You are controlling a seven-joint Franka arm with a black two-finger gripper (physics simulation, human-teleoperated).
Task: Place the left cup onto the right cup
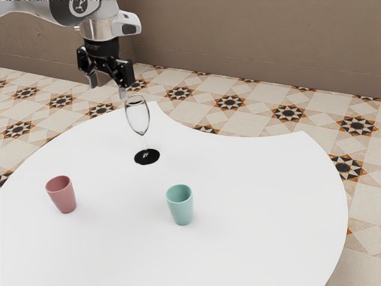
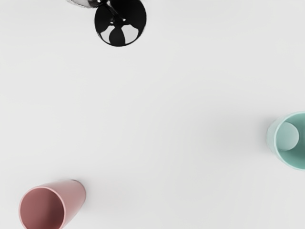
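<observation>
A pink cup point(image 1: 61, 193) stands upright on the white table point(image 1: 250, 196) toward the exterior view's left. A teal cup point(image 1: 180, 204) stands upright to its right, well apart from it. My gripper point(image 1: 108, 85) hangs high above the table's far edge, open, with nothing between its fingers, far from both cups. In the wrist view the pink cup point(image 2: 46, 206) and the teal cup point(image 2: 289, 140) both show their open mouths from above.
A clear wine glass point(image 1: 137, 117) on a black round foot point(image 1: 146, 157) stands on the table just below my gripper; the foot point(image 2: 119, 21) also appears in the wrist view. The table's far edge curves inward; patterned floor tiles point(image 1: 262, 107) lie beyond it.
</observation>
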